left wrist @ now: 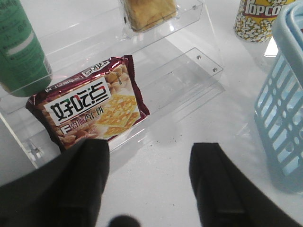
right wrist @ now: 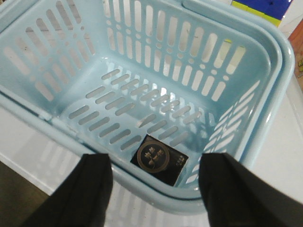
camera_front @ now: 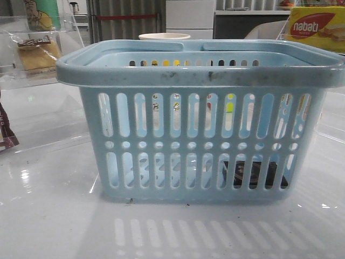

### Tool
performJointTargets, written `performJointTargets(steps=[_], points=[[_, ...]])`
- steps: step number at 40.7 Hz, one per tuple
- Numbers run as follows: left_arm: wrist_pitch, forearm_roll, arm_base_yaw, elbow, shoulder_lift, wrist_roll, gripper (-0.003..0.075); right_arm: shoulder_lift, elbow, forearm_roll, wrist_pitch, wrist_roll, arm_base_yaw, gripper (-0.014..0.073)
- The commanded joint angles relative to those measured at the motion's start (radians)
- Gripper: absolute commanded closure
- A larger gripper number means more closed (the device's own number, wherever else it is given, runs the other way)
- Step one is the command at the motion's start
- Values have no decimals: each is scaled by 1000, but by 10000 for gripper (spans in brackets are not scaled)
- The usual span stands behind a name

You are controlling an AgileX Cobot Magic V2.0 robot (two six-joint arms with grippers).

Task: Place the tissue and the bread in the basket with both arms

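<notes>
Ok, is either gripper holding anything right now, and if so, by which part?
No. The left gripper is open over bare table, and the right gripper is open above the basket, where the tissue lies on the floor.

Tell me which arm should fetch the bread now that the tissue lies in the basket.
Left. The left gripper hangs open by the clear shelf holding the bread. The right gripper is open over the basket, above the tissue, away from the bread.

Glossy white table [camera_front: 48, 216] before a cluttered back wall.
Overhead light glints on the tabletop; behind stand white drawer units [camera_front: 190, 16], a grey corrugated panel [camera_front: 125, 19] and a dark shelf recess [camera_front: 242, 24].
</notes>
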Motion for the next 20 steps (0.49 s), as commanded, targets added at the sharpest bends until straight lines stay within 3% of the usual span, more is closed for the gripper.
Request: performJointTargets(steps=[1, 11, 20], points=[[-77, -9, -7, -35, 31, -4, 286, -74, 27, -11, -72, -13, 1, 84], [-94, -20, -7, -67, 155, -4, 251, -135, 70, -11, -24, -13, 1, 84], [-116, -21, -5, -208, 306, -4, 235, -131, 70, -11, -18, -13, 1, 84]])
